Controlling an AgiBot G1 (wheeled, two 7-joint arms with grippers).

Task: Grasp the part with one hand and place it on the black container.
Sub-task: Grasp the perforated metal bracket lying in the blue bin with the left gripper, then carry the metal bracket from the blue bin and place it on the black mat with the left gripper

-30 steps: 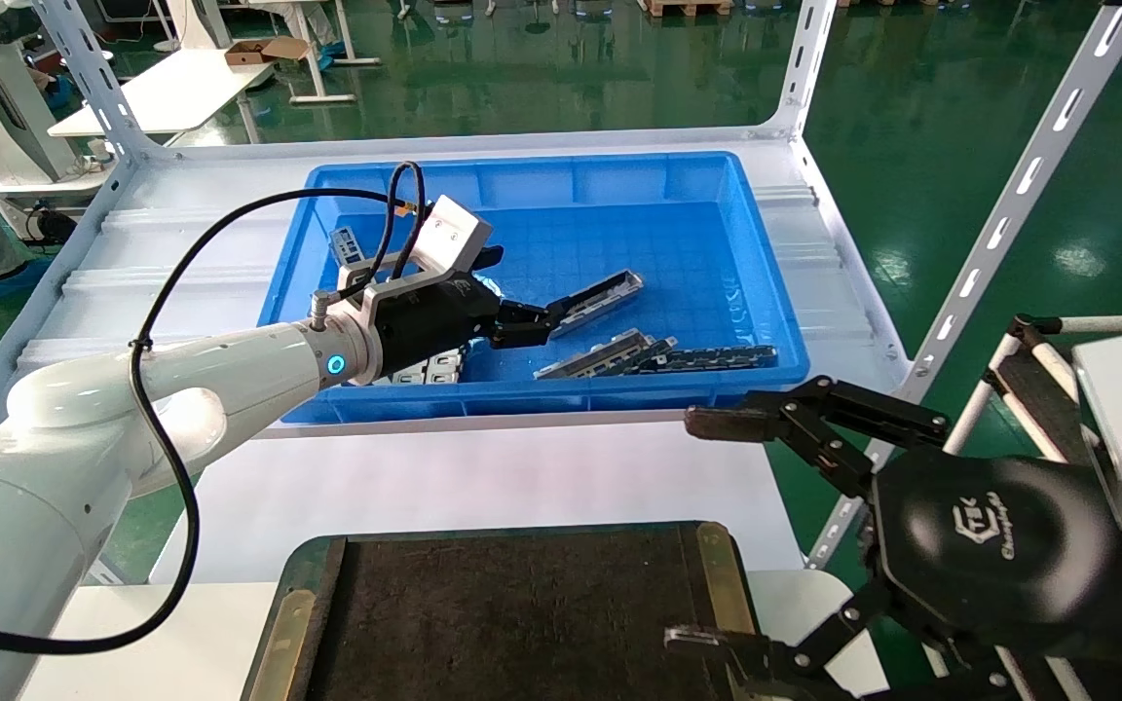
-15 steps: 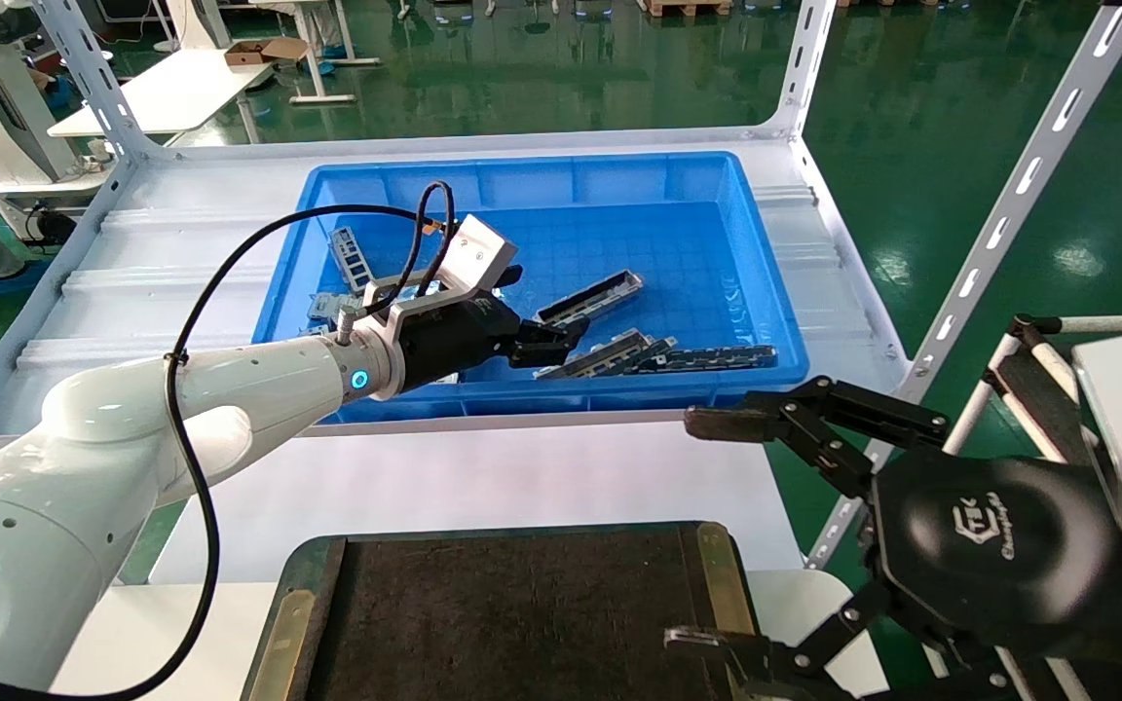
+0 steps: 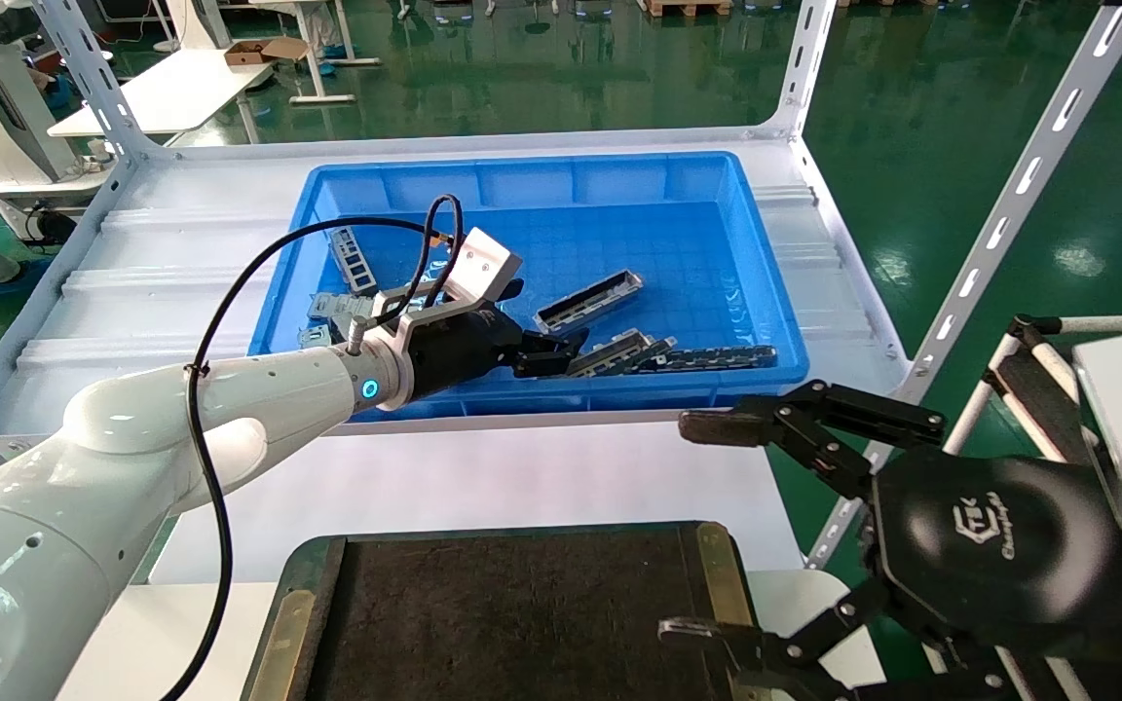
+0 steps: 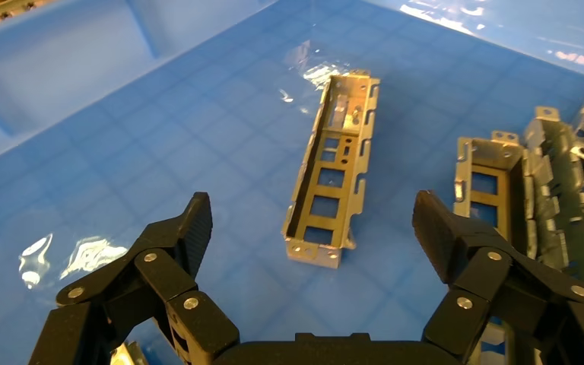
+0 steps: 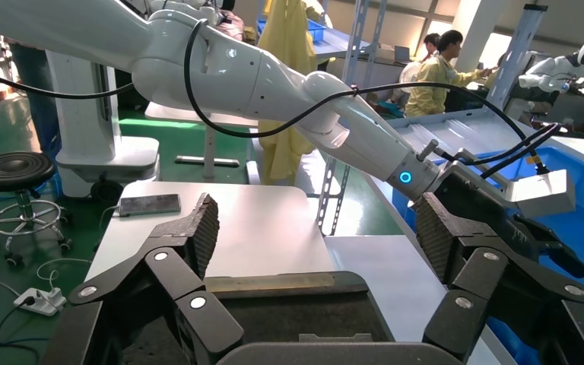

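Observation:
The part [image 3: 588, 301], a grey slotted channel bar, lies alone on the floor of the blue bin; in the left wrist view [image 4: 333, 171] it lies open side up. My left gripper [image 3: 559, 352] is open and empty inside the bin. It is just short of the part's near end, which lies ahead between the fingers in the left wrist view [image 4: 313, 220]. The black container [image 3: 512, 613], with brass edge strips, sits at the near edge and also shows in the right wrist view [image 5: 274, 312]. My right gripper [image 3: 697, 531] is open and empty, parked beside the container's right edge.
The large blue bin [image 3: 561, 175] stands on a white shelf with slotted posts [image 3: 999, 224]. More grey channel bars [image 3: 615, 352] and a darker slotted bar [image 3: 712, 358] lie near its front wall. Flat silver plates [image 3: 355, 258] lie at its left.
My left gripper has moved down just short of the part's near end, still open. The part has not moved. The right arm is almost still.

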